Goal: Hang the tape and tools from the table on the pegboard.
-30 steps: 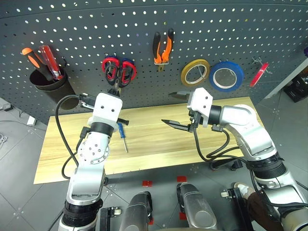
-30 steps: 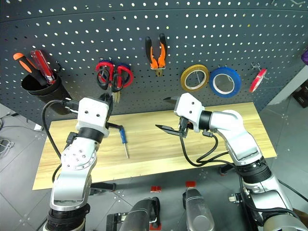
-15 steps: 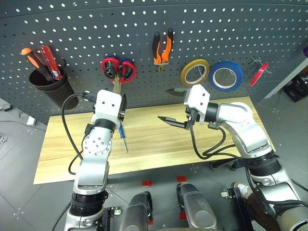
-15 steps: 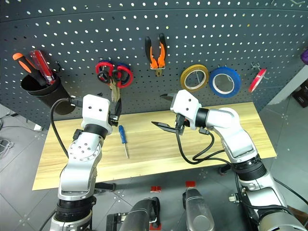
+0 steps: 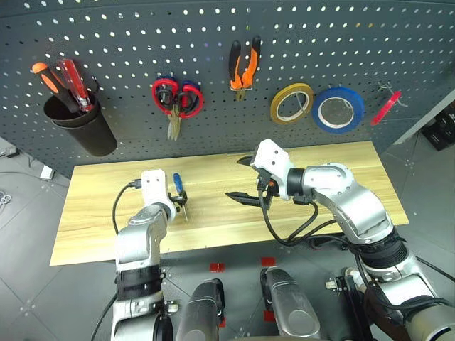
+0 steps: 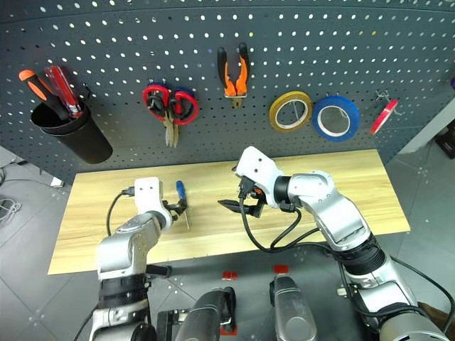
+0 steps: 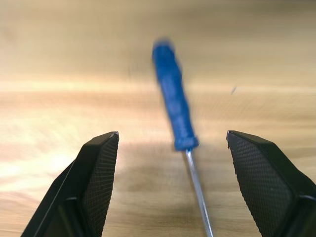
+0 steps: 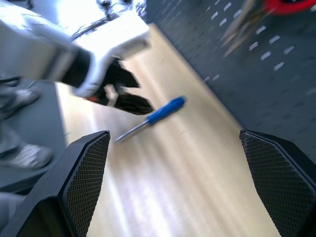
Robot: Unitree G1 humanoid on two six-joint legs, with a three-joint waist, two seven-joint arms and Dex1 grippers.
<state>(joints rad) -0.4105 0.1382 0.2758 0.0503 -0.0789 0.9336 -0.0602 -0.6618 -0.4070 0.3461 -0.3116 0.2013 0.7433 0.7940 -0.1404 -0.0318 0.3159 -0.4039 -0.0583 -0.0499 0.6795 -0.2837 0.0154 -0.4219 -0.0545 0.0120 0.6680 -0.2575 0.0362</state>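
A slim blue-handled screwdriver (image 5: 178,186) lies on the light wood table (image 5: 320,167). My left gripper (image 5: 180,203) hovers low over it, open, with the shaft running between the fingers (image 7: 101,173) and touching neither. Over the table's middle, my right gripper (image 5: 242,179) is open and empty. On the pegboard (image 5: 128,42) hang the orange-and-black pliers (image 5: 243,64), a cluster of scissors (image 5: 176,103) with red handles overlapping darker ones, and the thin red tape (image 5: 386,108) at the far right.
A yellow roll (image 5: 291,104) and a wider blue roll (image 5: 338,110) hang between the pliers and the red tape. A black cup (image 5: 79,124) on the pegboard's left holds orange and red screwdrivers.
My left gripper opened at the scissors on the pegboard, came away and dropped to the table over the blue screwdriver. The right gripper drifted slightly down and left, still open.
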